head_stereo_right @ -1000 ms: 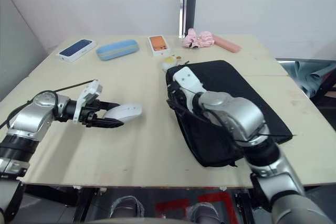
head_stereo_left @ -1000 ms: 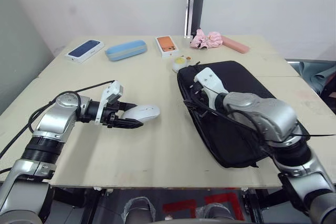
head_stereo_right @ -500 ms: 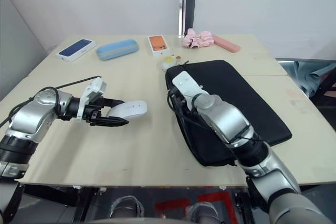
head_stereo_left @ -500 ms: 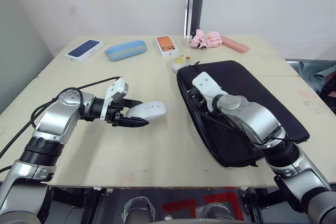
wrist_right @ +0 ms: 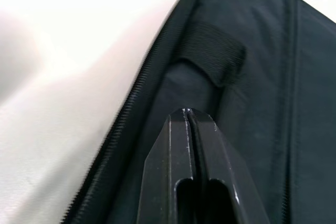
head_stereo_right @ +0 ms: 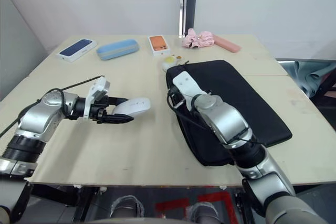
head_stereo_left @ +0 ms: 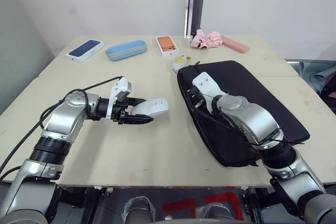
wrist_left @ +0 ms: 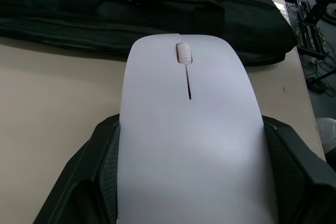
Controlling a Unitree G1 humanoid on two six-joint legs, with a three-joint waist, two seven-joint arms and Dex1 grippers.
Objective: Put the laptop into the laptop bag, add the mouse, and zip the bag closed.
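The left gripper (head_stereo_left: 137,114), closed on the small flat white plastic mouse (head_stereo_left: 151,107), has carried it closer to the flat black fabric laptop bag (head_stereo_left: 252,103). The right gripper (wrist_right: 189,121), fingers together, has drawn back a little along the bag's near zipper edge.

Right tool (wrist_right: 190,116): both black fingers pressed flat together, no gap, tips over the laptop bag (wrist_right: 262,66). Bag's zipper teeth (wrist_right: 137,90) run diagonally along its edge, pale counter (wrist_right: 68,51) just beside it. Black fabric strap (wrist_right: 215,51) crosses the bag beyond the tips.
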